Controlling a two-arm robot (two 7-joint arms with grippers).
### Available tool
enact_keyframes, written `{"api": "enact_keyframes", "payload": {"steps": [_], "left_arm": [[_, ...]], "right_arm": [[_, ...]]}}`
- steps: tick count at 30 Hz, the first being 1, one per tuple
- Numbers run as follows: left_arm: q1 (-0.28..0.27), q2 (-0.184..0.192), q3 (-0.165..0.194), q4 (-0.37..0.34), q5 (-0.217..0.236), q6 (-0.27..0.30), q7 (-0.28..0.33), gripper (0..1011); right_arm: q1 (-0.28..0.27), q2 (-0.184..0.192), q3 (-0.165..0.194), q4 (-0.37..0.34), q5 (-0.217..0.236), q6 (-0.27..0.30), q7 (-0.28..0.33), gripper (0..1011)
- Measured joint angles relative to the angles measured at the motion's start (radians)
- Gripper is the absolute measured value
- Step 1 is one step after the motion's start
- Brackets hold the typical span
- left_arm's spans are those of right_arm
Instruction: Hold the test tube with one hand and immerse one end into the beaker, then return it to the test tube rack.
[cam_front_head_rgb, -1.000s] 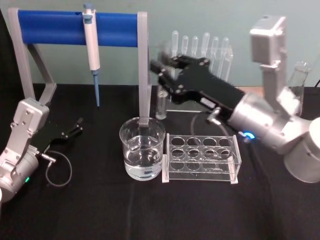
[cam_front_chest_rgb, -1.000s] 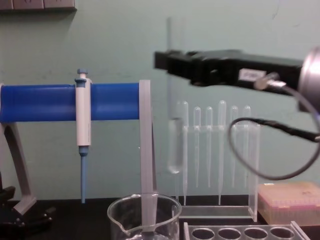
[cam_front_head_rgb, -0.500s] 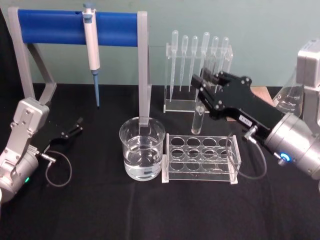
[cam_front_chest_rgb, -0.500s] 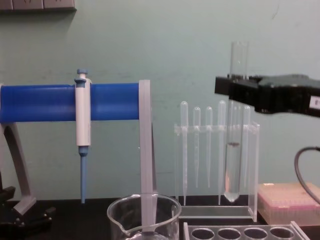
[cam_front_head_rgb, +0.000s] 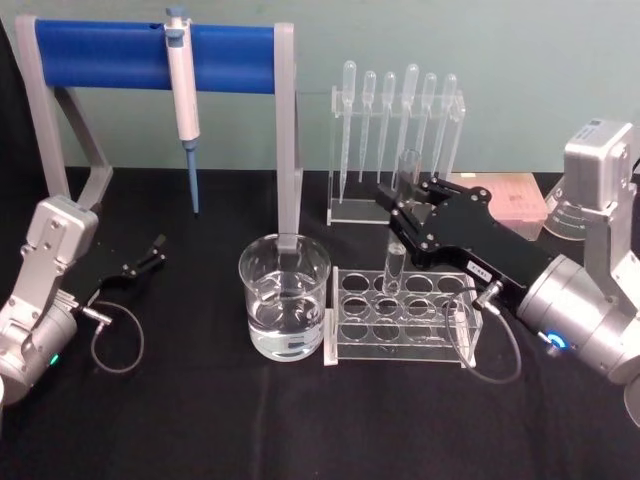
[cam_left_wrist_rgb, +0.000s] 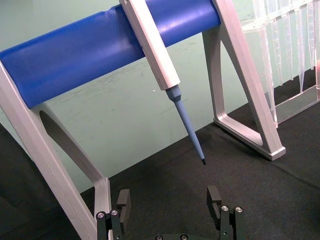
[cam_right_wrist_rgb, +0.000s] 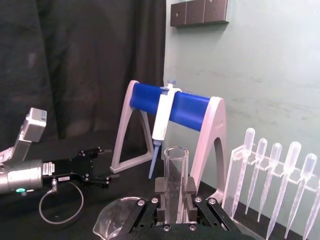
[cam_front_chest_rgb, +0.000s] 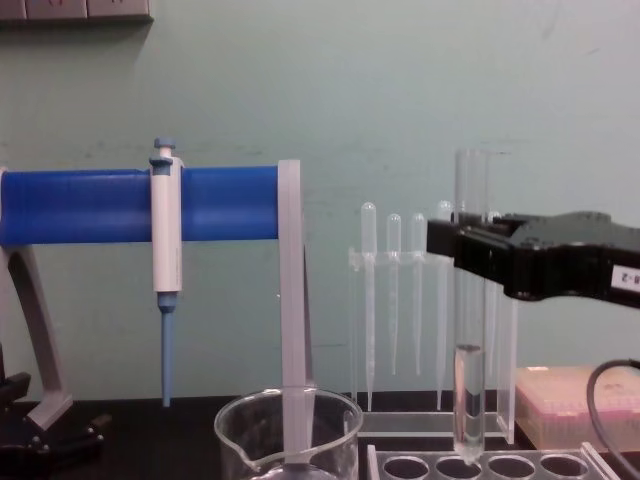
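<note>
Clear glass, the test tube (cam_front_head_rgb: 397, 245) stands upright in the right end effector (cam_front_head_rgb: 405, 222), whose black jaws are clamped on its upper part, its rounded bottom at a hole of the clear rack (cam_front_head_rgb: 402, 317). Just beside the rack, the beaker (cam_front_head_rgb: 284, 309) holds liquid. On the black worktop (cam_front_head_rgb: 200, 420), the left end effector (cam_front_head_rgb: 150, 255) rests with jaws apart, holding nothing.

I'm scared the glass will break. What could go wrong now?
1. The right hand holds the test tube upright, its round bottom right at a hole of the clear rack. If it comes down off-centre, the glass might knock the rack's edge and chip.
2. The tube seems to hold some liquid, so a tilt might spill it.
3. The beaker of water stands beside the rack; a sideways swing might bump it.
</note>
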Motion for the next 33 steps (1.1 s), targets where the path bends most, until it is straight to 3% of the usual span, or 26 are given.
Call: {"api": "enact_keyframes", "payload": {"steps": [33], "left_arm": [[0.0,0.0,0.0,0.0,0.0,0.0,0.0,1000]], "right_arm": [[0.011,-0.058,-0.021,0.126,-0.054,-0.043,0.023,225]]}}
